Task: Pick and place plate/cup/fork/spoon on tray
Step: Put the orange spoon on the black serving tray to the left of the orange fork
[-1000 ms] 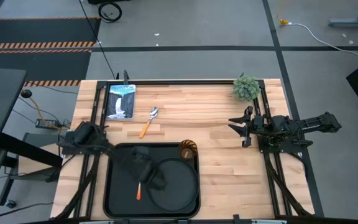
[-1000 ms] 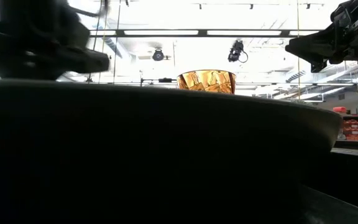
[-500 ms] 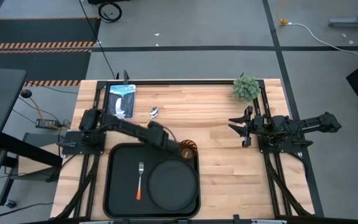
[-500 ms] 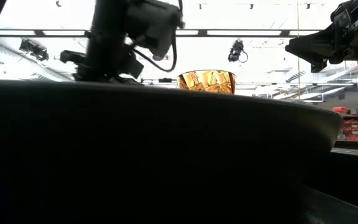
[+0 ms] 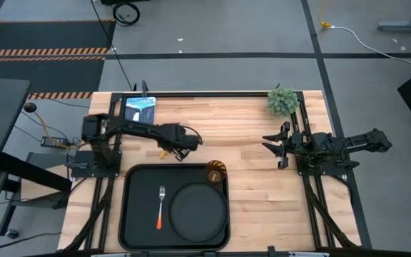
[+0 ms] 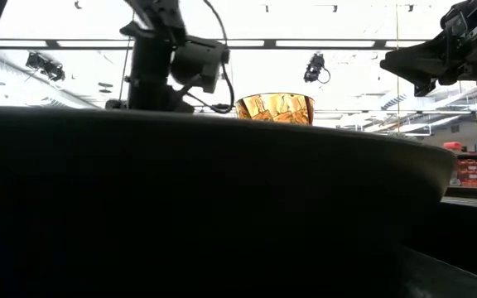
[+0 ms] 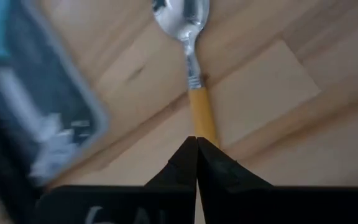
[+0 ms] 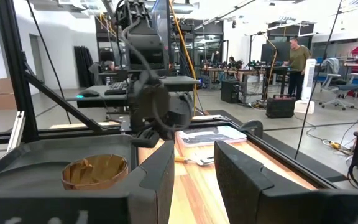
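We see the left gripper [image 5: 168, 148] reaching across the pale wooden table [image 5: 255, 135] and sitting right over the small spoon with the silver oval bowl and orange-yellow handle [image 7: 194, 68]; in the left wrist view its two dark fingers [image 7: 182, 163] are pressed together with their tips at the handle's near end, the handle running away from them to the bowl, and we cannot tell whether they actually touch it. Just beyond the spoon, to one side, lies a flat blue-and-black printed packet [image 5: 138, 114]. Just behind this gripper, toward the table's near edge, is the large black rectangular tray with rounded corners [image 5: 138, 214], which holds the round matte-black plate [image 5: 199, 210], the small fork with silver tines and an orange-red handle [image 5: 160, 206] beside the plate, and the small amber translucent cup [image 5: 215, 172] in the corner nearest the gripper. The right gripper [image 5: 279, 145] waits well apart over the table's other side, fingers [image 8: 160, 168] slightly spread, near a green fuzzy plant [image 5: 282, 101].
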Motion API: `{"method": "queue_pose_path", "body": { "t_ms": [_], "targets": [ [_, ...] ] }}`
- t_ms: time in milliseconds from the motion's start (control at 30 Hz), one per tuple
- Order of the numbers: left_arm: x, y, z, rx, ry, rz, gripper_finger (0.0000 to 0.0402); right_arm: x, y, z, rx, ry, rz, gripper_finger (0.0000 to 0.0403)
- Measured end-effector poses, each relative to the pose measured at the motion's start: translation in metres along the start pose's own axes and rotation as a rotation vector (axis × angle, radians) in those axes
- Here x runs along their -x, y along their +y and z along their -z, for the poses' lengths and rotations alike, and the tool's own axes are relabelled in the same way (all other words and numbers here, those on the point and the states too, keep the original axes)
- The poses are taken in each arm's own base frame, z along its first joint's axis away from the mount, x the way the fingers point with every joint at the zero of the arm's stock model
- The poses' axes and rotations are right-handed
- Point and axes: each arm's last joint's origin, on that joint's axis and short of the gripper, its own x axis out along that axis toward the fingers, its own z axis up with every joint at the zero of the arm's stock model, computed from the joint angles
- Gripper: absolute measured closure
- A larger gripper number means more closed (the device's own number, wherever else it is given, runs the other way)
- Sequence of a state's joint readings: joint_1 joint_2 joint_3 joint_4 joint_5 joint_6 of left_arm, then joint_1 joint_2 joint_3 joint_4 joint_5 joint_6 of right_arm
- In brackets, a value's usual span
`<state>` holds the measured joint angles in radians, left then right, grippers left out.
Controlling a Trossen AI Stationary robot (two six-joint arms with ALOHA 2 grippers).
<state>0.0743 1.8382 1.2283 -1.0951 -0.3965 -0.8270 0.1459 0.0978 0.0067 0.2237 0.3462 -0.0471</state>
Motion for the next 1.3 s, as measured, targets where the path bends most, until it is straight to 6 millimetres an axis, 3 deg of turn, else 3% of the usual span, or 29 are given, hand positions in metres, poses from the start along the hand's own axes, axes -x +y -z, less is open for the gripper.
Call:
{"method": "queue_pose_path", "body": {
  "t_ms": [200, 533, 667, 933, 1300],
  "targets": [
    [-0.011, 0.018, 0.004, 0.103, -0.058, 0.203, 0.0385, 0.000, 0.000, 0.000, 0.000, 0.000, 0.000, 0.0282],
    [-0.032, 0.035, 0.000, 0.101, -0.080, 0.354, 0.0292, 0.000, 0.000, 0.000, 0.000, 0.000, 0.000, 0.0282],
    [-0.044, 0.044, -0.003, 0.115, -0.065, 0.368, 0.0289, 0.000, 0.000, 0.000, 0.000, 0.000, 0.000, 0.0282],
    [-0.039, 0.045, -0.010, 0.060, -0.085, 0.396, 0.0290, 0.000, 0.000, 0.000, 0.000, 0.000, 0.000, 0.0282],
    [-0.050, 0.063, -0.020, 0.086, -0.056, 0.411, 0.0290, 0.000, 0.000, 0.000, 0.000, 0.000, 0.000, 0.0282]
  ]
}}
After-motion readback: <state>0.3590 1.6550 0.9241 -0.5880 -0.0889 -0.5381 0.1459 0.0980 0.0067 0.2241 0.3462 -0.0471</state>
